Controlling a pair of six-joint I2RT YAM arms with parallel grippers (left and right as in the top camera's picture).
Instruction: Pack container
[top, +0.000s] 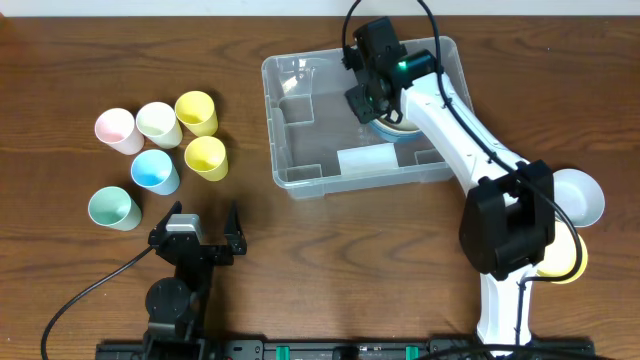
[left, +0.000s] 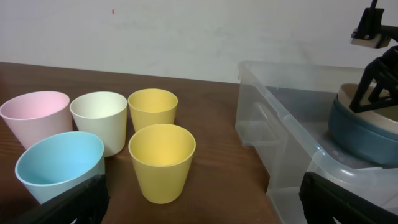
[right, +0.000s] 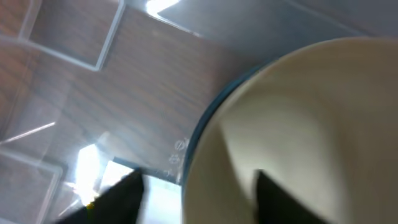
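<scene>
At 9 o'clock you have six cups (top: 155, 171): one pink, one white, two yellow, one blue, one green. Your left gripper (top: 206, 215) sits at 7 o'clock, fingers spread. The container (top: 275, 130) lies toward 12 o'clock, and its whitish label patch (top: 367, 158) shows no legible writing. Your right arm reaches in from 4 o'clock. The right gripper (top: 378, 105) is spread astride the rim of a cream bowl (right: 311, 106) nested in a blue bowl (left: 357, 130). A white bowl (top: 585, 195) and a yellow bowl (top: 566, 262) lie at 4 o'clock.

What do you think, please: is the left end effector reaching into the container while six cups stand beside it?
Not quite: the overhead view shows the right end effector reaching into the container; the left end effector sits outside. Six cups do stand beside it.
</scene>
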